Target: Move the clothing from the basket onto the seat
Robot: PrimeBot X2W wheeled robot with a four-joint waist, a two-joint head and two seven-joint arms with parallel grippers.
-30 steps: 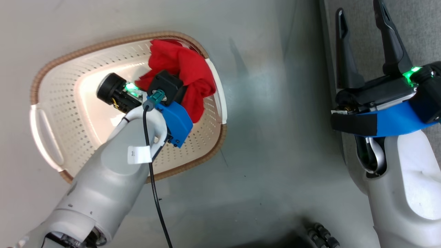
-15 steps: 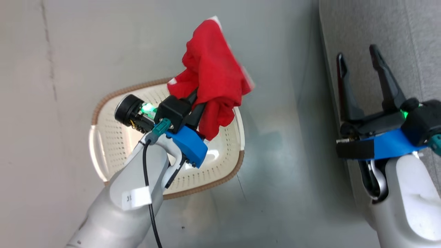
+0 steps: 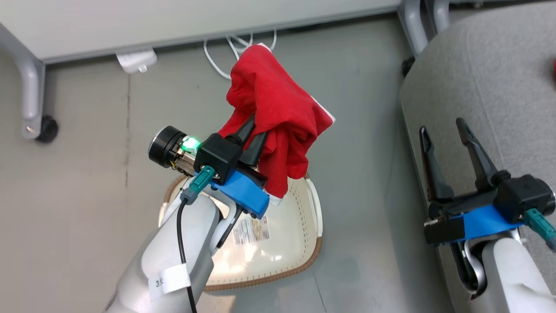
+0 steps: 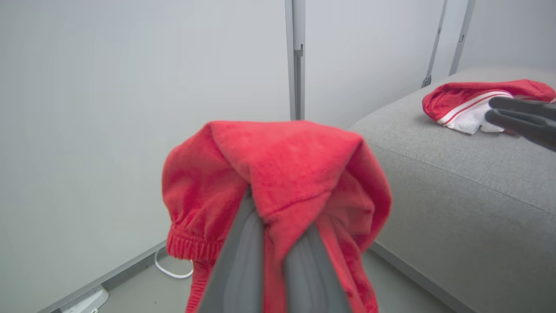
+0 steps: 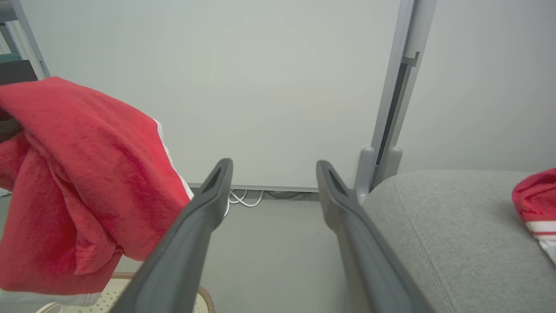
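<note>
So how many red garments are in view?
2. One soft red garment with white trim hangs pinched in the left jaws over the cream perforated plastic basket; the other lies on the grey fabric seat. More could be hidden.

The right gripper (image 5: pixel 273 167) is spread wide; a red garment (image 5: pixel 78 187) is hung at left, a red bundle (image 5: pixel 536 198) is laid on the grey seat (image 5: pixel 434 234).

Red shorts (image 3: pixel 278 104) hide the left end effector's (image 3: pixel 255 132) fingertips (its forearm (image 3: pixel 173 252) covers part of the basket (image 3: pixel 299 226)); sticker (image 3: pixel 251 229) print unreadable.
</note>
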